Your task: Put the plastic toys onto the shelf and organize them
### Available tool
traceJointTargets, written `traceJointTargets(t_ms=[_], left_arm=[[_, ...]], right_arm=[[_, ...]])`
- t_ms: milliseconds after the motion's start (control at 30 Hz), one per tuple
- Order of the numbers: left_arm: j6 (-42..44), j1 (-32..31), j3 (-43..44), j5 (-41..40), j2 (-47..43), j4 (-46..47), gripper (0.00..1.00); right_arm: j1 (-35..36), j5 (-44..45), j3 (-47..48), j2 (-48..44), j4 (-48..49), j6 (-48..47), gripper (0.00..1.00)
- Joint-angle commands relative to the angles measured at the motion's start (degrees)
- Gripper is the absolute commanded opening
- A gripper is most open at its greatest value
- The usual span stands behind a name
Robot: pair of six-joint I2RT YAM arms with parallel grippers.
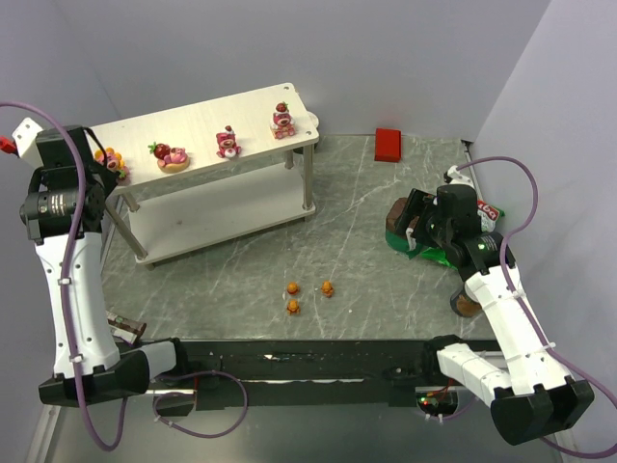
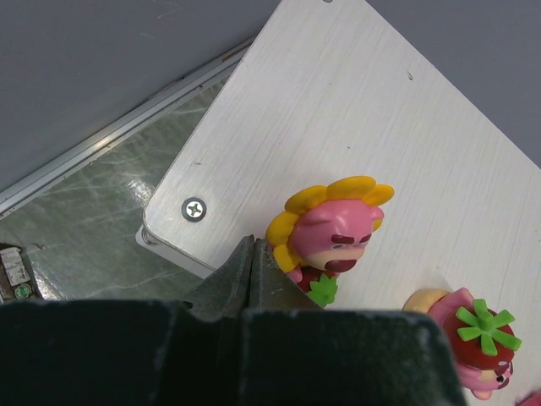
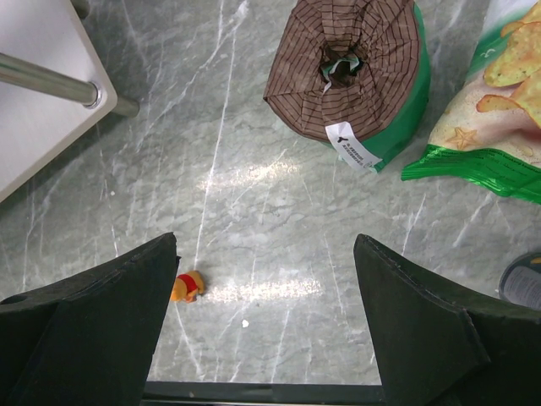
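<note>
left gripper (image 2: pixel 254 247) pinched shut beside the yellow-petalled flower-faced plastic toy (image 2: pixel 330 233) on the pale wood two-tier shelf (image 1: pixel 207 125), three pink strawberry bear toys (image 1: pixel 228 142) alongside, three tiny orange bears (image 1: pixel 292 307) on the grey marble counter (image 1: pixel 386 285), right gripper (image 3: pixel 266 288) wide and empty, white tag (image 3: pixel 351 145) on the brown-and-green cylinder (image 3: pixel 372 59) unreadable

**A:** Any writing you can actually read?

**B:** Nothing legible. The brown-and-green cylinder (image 3: pixel 380 51) carries a small white tag (image 3: pixel 352 144) with dark print, but it's too fine to make out.

**A:** And the green snack bag (image 3: pixel 499 101)?

**B:** Only pictured crisps and a star, no letters showing.

**A:** Anything from overhead?

**B:** A red-and-white label (image 1: pixel 488 209) at the surface's right side. It's blurred and unreadable.
</note>
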Motion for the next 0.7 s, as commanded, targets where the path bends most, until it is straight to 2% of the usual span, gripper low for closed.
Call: traceJointTargets(t_ms=[0,400,667], left_arm=[[0.43,0.97,-0.63,1.79,0.13,2.76,0.01],[-0.01,1.67,-0.98,2.32,-2.06,1.89,0.01],[-0.62,1.67,-2.12,6.36,-3.47,1.36,0.01]], right_arm=[[-0.45,1.55,1.32,-0.14,1.38,-0.56,0.91],[-0.45,1.38,1.85,0.30,1.38,-0.73,0.91],[-0.36,0.94,1.94,1.00,1.47,-0.64,0.91]])
